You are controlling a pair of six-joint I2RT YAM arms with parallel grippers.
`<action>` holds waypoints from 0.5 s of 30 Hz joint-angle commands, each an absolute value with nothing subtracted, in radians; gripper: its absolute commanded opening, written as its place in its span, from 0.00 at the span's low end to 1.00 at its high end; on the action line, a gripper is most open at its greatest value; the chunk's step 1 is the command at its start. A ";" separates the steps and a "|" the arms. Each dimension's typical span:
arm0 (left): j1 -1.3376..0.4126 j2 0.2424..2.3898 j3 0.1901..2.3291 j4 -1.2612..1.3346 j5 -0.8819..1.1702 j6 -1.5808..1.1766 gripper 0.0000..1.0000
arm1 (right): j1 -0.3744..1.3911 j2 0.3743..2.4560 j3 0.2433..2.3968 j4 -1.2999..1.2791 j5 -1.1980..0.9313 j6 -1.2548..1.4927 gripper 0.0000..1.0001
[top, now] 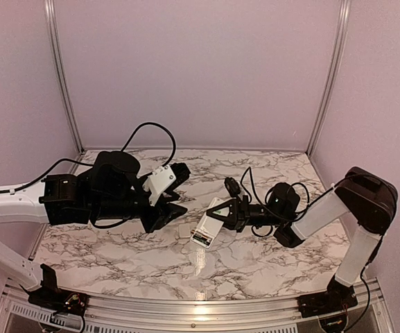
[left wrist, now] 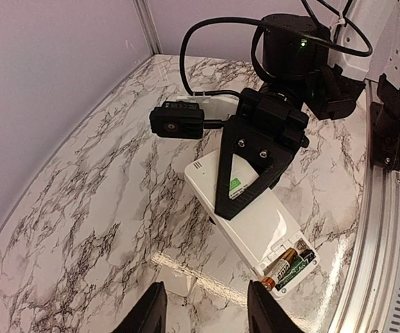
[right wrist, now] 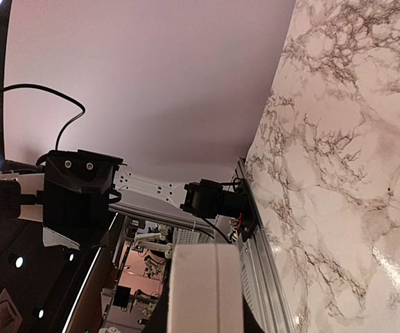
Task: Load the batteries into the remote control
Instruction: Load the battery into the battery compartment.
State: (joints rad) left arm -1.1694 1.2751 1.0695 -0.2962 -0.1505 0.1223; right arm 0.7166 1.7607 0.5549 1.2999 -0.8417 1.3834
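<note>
Left wrist alone shows batteries (left wrist: 290,266) in remote control (left wrist: 255,222); right hand (left wrist: 231,205) grips it; left hand (left wrist: 210,313) agape, empty.

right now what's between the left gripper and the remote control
Left wrist view: a small white cover piece lies ahead of the open left gripper, slightly aside; beyond it, bare marble to the remote control.

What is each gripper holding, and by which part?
The right gripper clamps the remote control by the half opposite its open battery bay; the left gripper holds nothing.
</note>
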 commanded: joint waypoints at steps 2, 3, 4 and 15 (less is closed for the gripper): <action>-1.147 1.260 1.049 -0.233 -0.103 0.067 0.41 | 0.710 1.750 0.590 1.705 -0.814 1.448 0.00; -1.147 1.260 1.048 -0.231 -0.101 0.065 0.41 | 0.710 1.755 0.592 1.728 -0.813 1.457 0.00; -1.145 1.258 1.047 -0.228 -0.098 0.063 0.41 | 0.709 1.757 0.592 1.748 -0.810 1.462 0.00; -1.140 1.345 1.095 -0.301 -0.102 0.039 0.25 | 0.695 1.714 0.580 1.635 -0.797 1.413 0.00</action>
State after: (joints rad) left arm -1.1461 1.2892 1.0618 -0.2535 -0.0826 0.0578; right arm 0.7086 1.7573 0.5598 1.3022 -0.8196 1.4387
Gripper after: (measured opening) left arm 0.295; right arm 0.134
